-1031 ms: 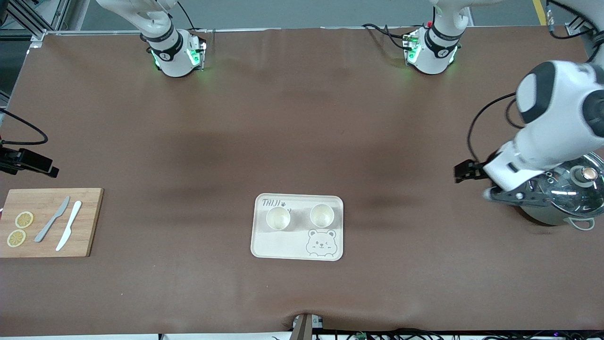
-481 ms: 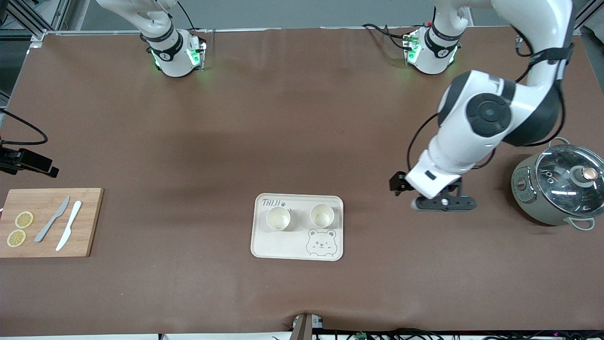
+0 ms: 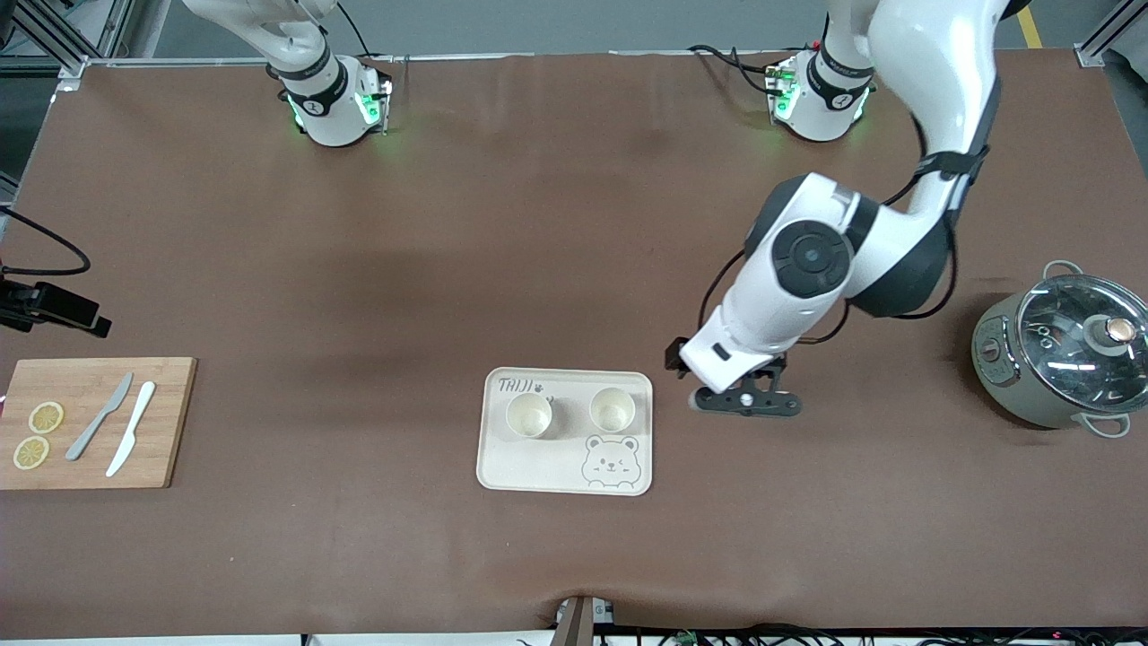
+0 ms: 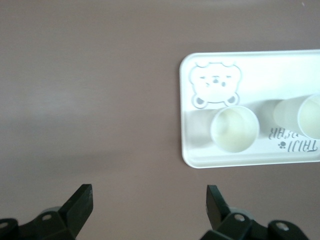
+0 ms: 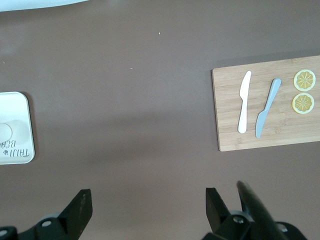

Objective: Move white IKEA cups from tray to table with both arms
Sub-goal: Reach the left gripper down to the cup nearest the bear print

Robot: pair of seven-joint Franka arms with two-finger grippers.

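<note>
Two white IKEA cups [image 3: 528, 415] [image 3: 612, 409] stand upright side by side on a cream bear tray [image 3: 538, 467] in the middle of the table. The left wrist view shows the cups [image 4: 234, 129] [image 4: 310, 116] on that tray [image 4: 280, 75]. My left gripper [image 3: 747, 402] [image 4: 150, 200] is open and holds nothing. It hangs over bare table just beside the tray, toward the left arm's end. My right gripper [image 5: 148, 200] is open and holds nothing, high over bare table between the tray [image 5: 15, 115] and the cutting board. It is at the left edge of the front view.
A wooden cutting board [image 3: 170, 422] [image 5: 230, 100] with two knives [image 3: 99, 417] and two lemon slices [image 3: 45, 417] lies at the right arm's end. A grey-green pot with a glass lid [image 3: 1058, 359] stands at the left arm's end.
The left arm has swung from above the pot across the table to beside the tray, its gripper still open. The cups and tray have not moved.
</note>
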